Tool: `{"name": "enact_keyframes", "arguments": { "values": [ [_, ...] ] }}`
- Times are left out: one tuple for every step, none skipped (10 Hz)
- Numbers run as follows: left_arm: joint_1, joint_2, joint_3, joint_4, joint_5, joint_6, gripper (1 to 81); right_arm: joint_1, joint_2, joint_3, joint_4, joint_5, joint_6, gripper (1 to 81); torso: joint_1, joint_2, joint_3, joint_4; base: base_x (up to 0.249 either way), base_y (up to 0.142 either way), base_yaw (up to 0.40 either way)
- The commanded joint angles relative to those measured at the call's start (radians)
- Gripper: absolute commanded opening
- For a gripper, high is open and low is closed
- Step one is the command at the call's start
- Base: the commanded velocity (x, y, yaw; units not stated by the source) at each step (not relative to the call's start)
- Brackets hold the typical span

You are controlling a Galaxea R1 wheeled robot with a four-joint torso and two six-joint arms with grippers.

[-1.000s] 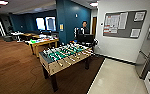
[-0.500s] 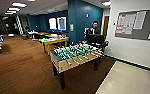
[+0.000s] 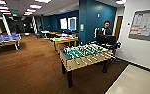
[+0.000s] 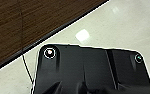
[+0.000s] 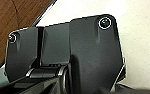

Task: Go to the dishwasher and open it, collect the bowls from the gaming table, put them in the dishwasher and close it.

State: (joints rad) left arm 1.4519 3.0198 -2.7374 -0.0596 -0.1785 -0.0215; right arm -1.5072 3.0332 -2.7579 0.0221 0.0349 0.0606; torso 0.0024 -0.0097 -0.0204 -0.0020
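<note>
We face a wide room with brown wood-look flooring (image 3: 28,70) meeting pale tile (image 3: 138,82) at our right. Nearest us stands the gaming table, a table-football table (image 3: 84,56), with a person (image 3: 106,28) behind it by a dark monitor. Further back is a long worktop with a yellow edge and colourful items on it; a blue ping-pong table (image 3: 6,38) sits far left. The bowls are too small to pick out from here. We judge them light, stiff plastic and somewhat slippery, best pinched across the rim. For either pincer, we cannot tell whether it is released or clenched; the wrist views give dark robot plates above the floor seam.
</note>
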Motion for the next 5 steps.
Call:
{"name": "enact_keyframes", "arguments": {
  "values": [
    [-0.058,-0.002,-0.004,-0.005,0.042,0.005,81.1,0.052,-0.001,-0.002,-0.002,-0.049,-0.001,81.1,0.000,0.000,0.000,0.000,0.000,0.000,0.296],
    [-0.058,-0.002,-0.004,-0.005,0.042,0.003,81.1,0.051,-0.001,-0.002,-0.002,-0.049,0.001,81.1,0.000,0.000,0.000,0.000,0.000,0.000,0.296],
    [-0.058,-0.002,-0.004,-0.005,0.042,0.005,81.1,0.052,-0.001,-0.002,-0.002,-0.049,0.001,81.1,0.000,0.000,0.000,0.000,0.000,0.000,0.296],
    [-0.058,-0.001,-0.004,-0.005,0.042,0.005,81.1,0.052,-0.001,-0.002,-0.002,-0.049,0.001,81.1,0.000,0.000,0.000,0.000,0.000,0.000,0.296],
    [-0.058,-0.001,-0.004,-0.005,0.042,0.005,81.1,0.052,-0.001,-0.002,-0.004,-0.049,-0.001,81.1,0.000,0.000,0.000,0.000,0.000,0.000,0.296]
  ]
}}
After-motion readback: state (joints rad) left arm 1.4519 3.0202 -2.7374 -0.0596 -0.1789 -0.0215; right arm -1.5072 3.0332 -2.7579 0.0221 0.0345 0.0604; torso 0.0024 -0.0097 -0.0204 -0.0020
